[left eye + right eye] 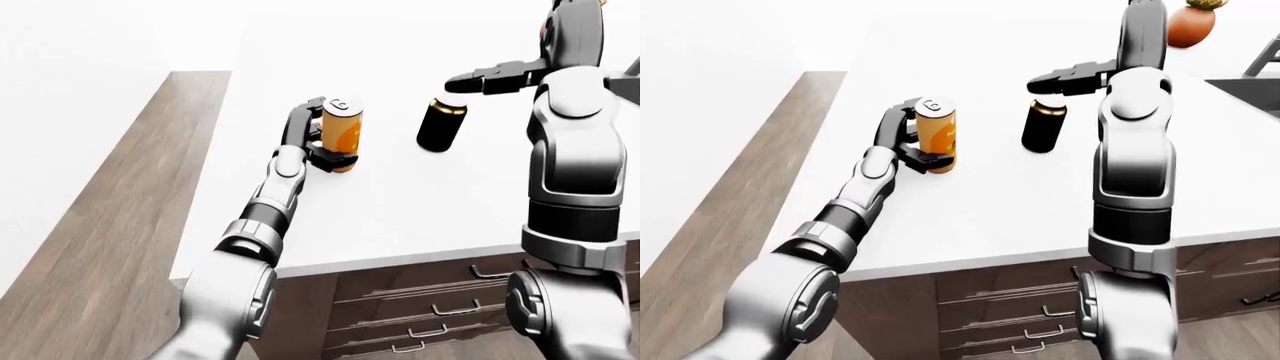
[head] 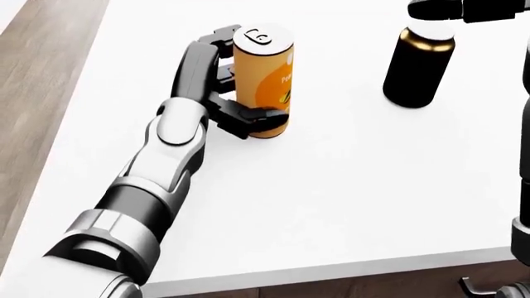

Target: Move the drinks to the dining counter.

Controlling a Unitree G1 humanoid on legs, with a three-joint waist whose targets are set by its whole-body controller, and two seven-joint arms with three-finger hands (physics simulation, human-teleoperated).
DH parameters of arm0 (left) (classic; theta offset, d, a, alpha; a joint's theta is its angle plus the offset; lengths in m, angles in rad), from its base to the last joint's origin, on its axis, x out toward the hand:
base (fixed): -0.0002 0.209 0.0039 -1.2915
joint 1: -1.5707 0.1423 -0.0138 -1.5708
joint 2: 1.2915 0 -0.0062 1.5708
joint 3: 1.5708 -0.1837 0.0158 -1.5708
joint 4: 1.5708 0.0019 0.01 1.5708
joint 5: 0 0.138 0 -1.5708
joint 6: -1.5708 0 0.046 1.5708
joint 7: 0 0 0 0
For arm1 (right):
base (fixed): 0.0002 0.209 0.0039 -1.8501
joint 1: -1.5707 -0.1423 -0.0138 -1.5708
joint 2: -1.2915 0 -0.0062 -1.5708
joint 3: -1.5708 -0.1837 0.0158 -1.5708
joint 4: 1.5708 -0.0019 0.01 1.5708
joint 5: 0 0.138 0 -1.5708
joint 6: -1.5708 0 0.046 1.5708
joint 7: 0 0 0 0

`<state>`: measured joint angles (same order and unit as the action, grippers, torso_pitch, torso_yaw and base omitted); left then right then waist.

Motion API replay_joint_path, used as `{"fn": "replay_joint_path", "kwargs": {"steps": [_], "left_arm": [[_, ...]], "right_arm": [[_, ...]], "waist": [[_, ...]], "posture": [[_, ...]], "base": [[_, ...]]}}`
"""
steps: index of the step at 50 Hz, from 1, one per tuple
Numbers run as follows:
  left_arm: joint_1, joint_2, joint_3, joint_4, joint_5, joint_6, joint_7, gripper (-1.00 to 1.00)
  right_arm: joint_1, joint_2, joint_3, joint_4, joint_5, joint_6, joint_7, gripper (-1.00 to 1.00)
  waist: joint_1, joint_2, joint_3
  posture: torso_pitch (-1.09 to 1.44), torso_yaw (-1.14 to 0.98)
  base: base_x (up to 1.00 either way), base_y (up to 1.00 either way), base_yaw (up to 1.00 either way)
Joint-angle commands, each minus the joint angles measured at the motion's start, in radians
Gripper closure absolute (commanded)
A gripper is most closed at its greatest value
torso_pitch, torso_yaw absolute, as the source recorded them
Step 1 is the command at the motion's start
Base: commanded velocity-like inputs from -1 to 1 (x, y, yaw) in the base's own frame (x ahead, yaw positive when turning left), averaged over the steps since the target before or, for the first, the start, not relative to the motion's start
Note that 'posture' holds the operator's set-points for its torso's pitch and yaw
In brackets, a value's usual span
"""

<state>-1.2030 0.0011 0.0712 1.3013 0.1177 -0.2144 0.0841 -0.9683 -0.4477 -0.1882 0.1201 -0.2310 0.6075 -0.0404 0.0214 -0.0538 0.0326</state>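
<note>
The orange can (image 2: pixel 263 79) stood upright on the white tabletop (image 2: pixel 348 198), its long axis vertical, and the left hand (image 2: pixel 223 87) was wrapped against its left side in the head view, one finger (image 2: pixel 253 116) curling across the lower part of the can and the others reaching up behind it near the rim. The fingers appeared closed round it, so the grip read as a grasp with the can's base resting on or just at the surface. The left forearm ran up from the bottom left of that view toward the can, wrist bent inward. Well apart to the right stood the black can (image 2: pixel 418 64), also upright with a gold-toned collar; the right hand (image 1: pixel 1065 79) hovered just above its top, fingers (image 1: pixel 1050 80) stretched out flat and not gripping anything. The right arm rose from the bottom right in the right-eye view, elbow low. Judged from this, each drink lay closest to the hand on its own side.
</note>
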Motion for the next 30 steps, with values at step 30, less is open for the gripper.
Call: {"fn": "replay_joint_path", "kwargs": {"steps": [30], "left_arm": [[-0.036, 0.007, 0.003, -0.052, 0.011, -0.032, 0.012, -0.11]], "right_arm": [[-0.043, -0.02, -0.009, 0.0, -0.007, -0.044, -0.014, -1.0]], "waist": [[-0.001, -0.002, -0.035]], "posture": [[0.0, 0.0]], "base": [[0.0, 0.0, 0.0]]}}
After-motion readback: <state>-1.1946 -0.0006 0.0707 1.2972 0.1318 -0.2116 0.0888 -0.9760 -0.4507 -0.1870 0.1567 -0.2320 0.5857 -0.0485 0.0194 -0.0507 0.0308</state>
